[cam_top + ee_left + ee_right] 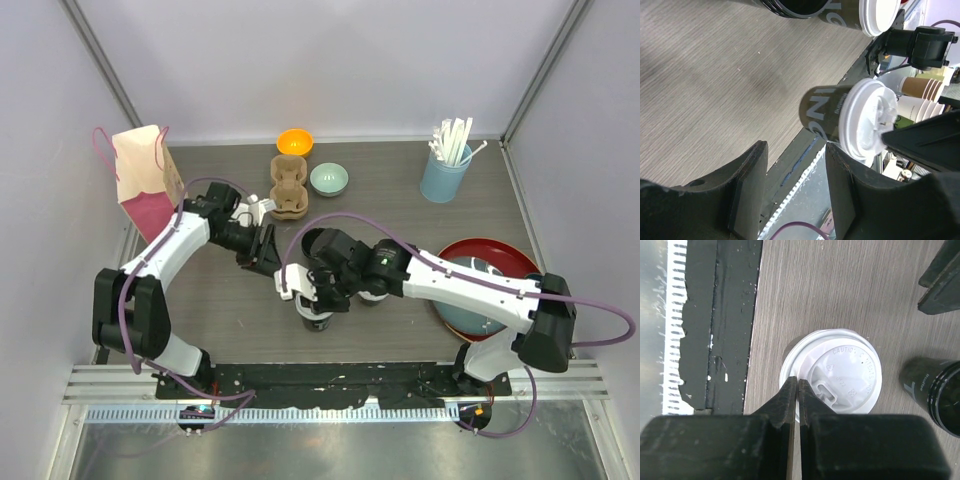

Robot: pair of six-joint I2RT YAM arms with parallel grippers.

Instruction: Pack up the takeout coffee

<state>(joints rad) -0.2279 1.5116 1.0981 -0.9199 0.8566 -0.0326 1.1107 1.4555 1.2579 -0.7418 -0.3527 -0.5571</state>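
One takeout coffee, a black paper cup [317, 318] with a white lid [840, 370], stands upright near the table's front edge. My right gripper [798, 382] is directly above it, its jaws shut and their tips on the lid's near rim. Whether they pinch the rim I cannot tell. The left wrist view shows this cup [825, 110] just beyond my left gripper [796, 147], which is open and holds nothing. From above, the left gripper [262, 250] hovers a little left of and behind the cup. A second black cup [939, 395] stands close to the right.
A brown cup carrier [288, 186] sits at the back centre beside an orange bowl [294, 142] and a pale green bowl [328, 179]. A pink paper bag [145, 180] stands far left, a blue tumbler of straws [444, 172] back right, a red plate [510, 255] right.
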